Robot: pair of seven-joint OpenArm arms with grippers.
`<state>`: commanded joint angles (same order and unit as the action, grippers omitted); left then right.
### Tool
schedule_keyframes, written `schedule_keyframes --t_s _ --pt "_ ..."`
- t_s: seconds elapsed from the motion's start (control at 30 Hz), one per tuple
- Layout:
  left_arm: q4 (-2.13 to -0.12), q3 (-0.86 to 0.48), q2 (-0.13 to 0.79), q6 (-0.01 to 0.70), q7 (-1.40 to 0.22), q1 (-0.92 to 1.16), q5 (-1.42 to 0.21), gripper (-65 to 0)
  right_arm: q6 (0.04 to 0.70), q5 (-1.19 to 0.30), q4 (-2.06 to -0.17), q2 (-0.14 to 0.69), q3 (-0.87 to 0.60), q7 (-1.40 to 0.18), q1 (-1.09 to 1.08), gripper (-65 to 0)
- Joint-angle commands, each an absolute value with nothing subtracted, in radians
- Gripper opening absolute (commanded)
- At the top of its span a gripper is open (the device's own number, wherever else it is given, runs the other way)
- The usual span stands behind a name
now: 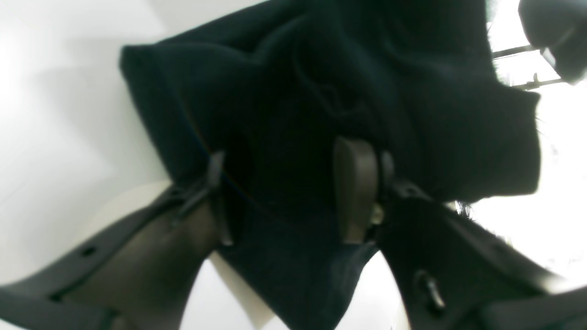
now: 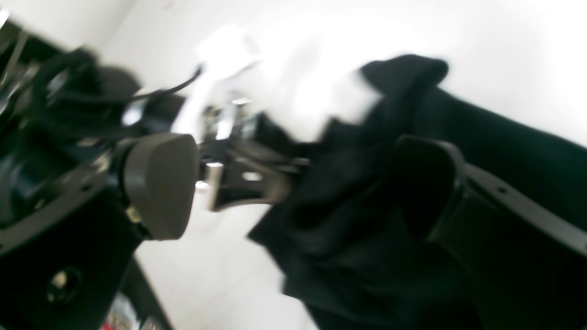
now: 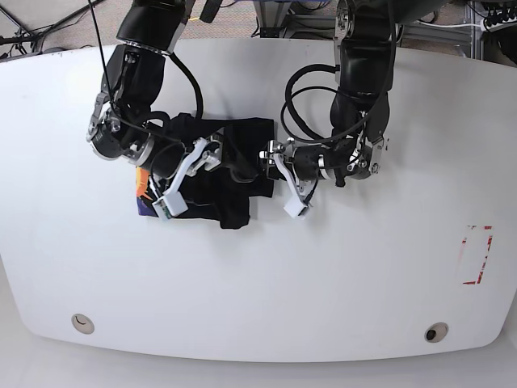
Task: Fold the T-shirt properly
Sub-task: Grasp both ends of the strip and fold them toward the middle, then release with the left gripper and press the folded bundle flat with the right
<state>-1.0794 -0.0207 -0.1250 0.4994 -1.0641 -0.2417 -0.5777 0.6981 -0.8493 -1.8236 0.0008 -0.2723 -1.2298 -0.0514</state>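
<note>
The black T-shirt lies bunched in a heap on the white table, left of centre, with an orange and purplish patch showing at its left end. My left gripper is at the heap's right edge. In the left wrist view its fingers are drawn in on a thick fold of the T-shirt, which fills the gap of the left gripper. My right gripper is over the heap's middle. In the blurred right wrist view the right gripper stands wide open, with the T-shirt bunched against one finger.
A red-outlined mark sits near the table's right edge. Two round fittings lie along the front edge. Arm cables loop above the left gripper. The two grippers are close together over the shirt.
</note>
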Motion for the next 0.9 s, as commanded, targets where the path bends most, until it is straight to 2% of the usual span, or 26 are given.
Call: schedule_keyframes --t_s 0.33,0.47,0.57,0.8,0.9 --pt "-1.198 -0.021 -0.124 0.633 -1.067 -0.237 -0.578 -32.5 0.698 -0.874 -1.896 0.071 -0.308 -1.224 -0.027 0.0" --pt "-1.268 -0.021 -0.081 0.697 -1.069 -0.231 -0.581 -32.5 0.698 -0.865 -1.925 0.107 -0.306 -1.227 -0.024 0.0" --pt "-1.349 -0.022 -0.056 0.698 -1.070 -0.208 -0.634 -32.5 0.698 -0.860 -1.952 0.131 -0.303 -1.228 -0.007 0.0" --pt "-1.411 -0.024 0.097 0.698 -1.098 -0.180 -0.791 -32.5 0.698 -0.737 -1.983 0.166 -0.205 -1.216 -0.001 0.0" --pt "-1.460 -0.096 0.170 0.698 -1.138 -0.165 -0.829 -32.5 0.698 -0.687 -1.997 0.166 -0.147 -1.190 0.005 0.0"
